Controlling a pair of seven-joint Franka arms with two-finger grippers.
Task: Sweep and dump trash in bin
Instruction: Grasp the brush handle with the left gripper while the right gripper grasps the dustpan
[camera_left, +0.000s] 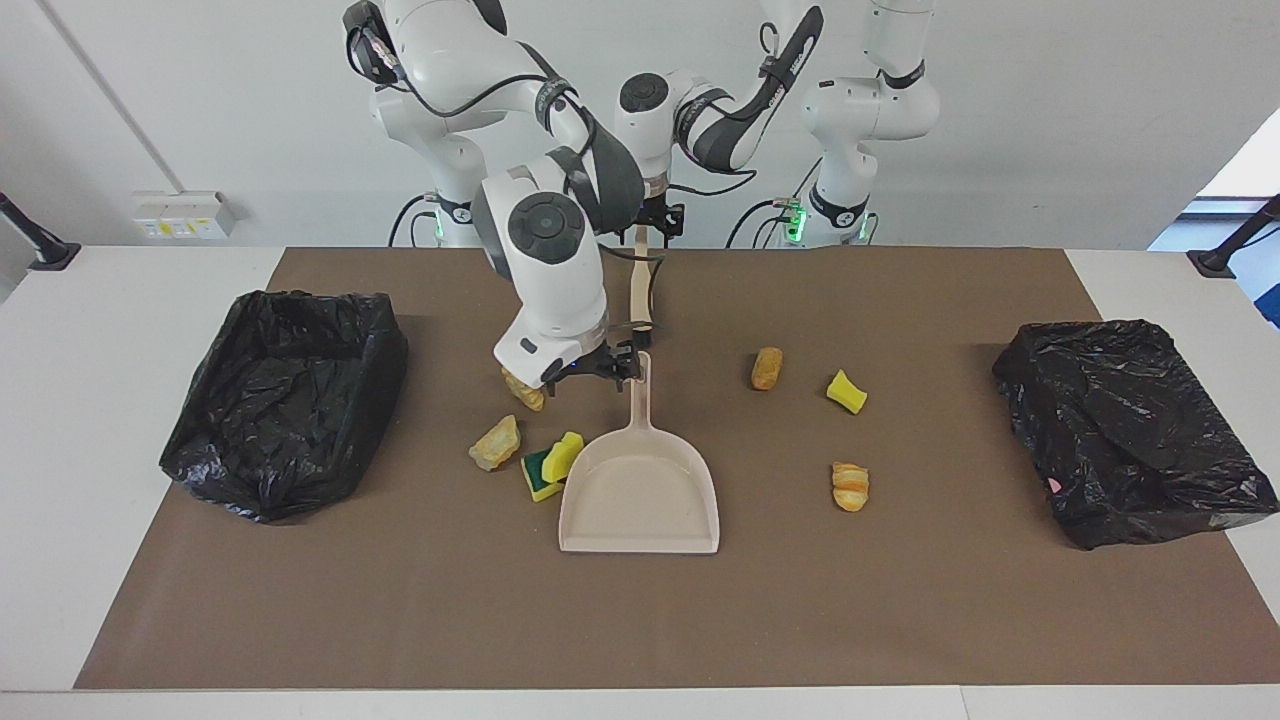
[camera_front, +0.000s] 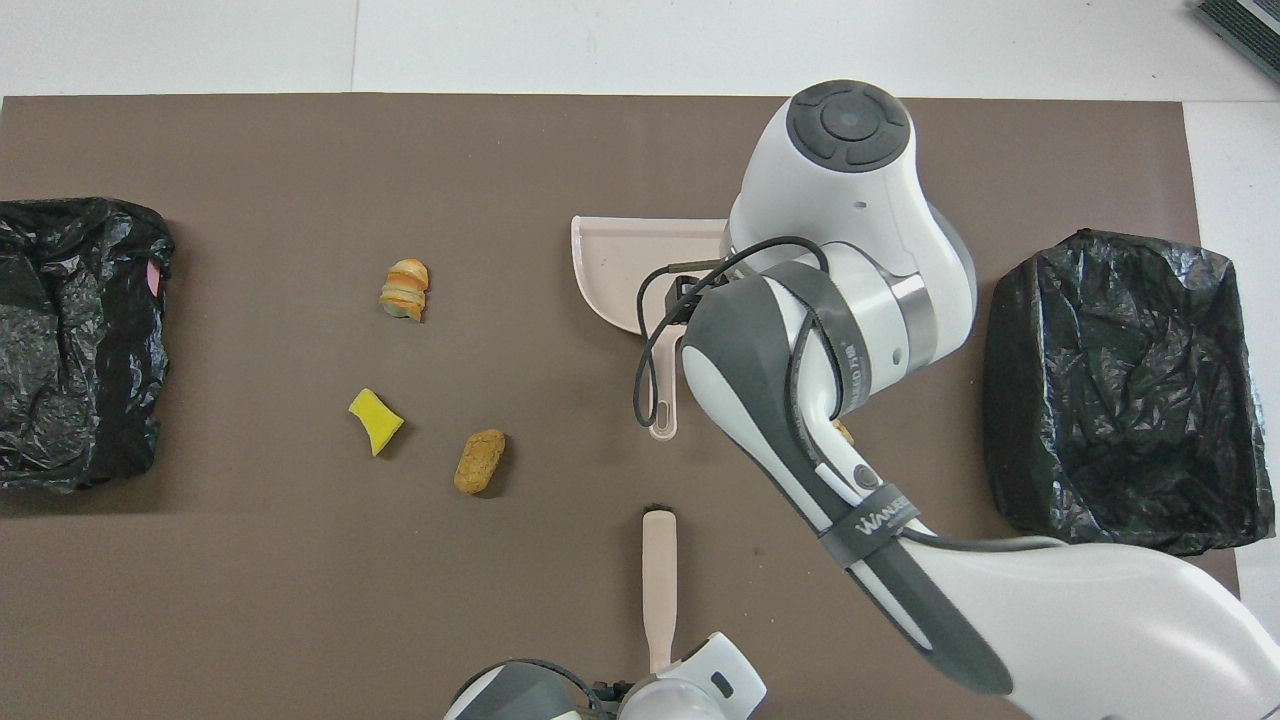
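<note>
White arm casing fills much of the overhead view, and under it part of the beige dustpan (camera_front: 610, 270) is lost, along with the trash pieces toward the right arm's end of the bench (camera_left: 140, 300). From the facing view they are picked out: a ridged bread chunk (camera_left: 524, 389) half hidden by the right gripper (camera_left: 603, 368), a tan chunk (camera_left: 496, 443) and a yellow-green sponge (camera_left: 552, 464) beside the pan. The right gripper is seen well above the dustpan handle (camera_left: 641, 385); no contact is made, and its jaws are too dark to read. The left gripper (camera_left: 655, 220) is partly masked by the right arm; it is set at the top of the brush (camera_left: 640, 285), jaws unreadable. Three more pieces lie clear: a brown bread chunk (camera_left: 767, 368), a yellow sponge bit (camera_left: 846, 391), an orange roll (camera_left: 850, 486). Black-lined bins (camera_left: 285, 395) (camera_left: 1130, 425) are seen at both ends.
</note>
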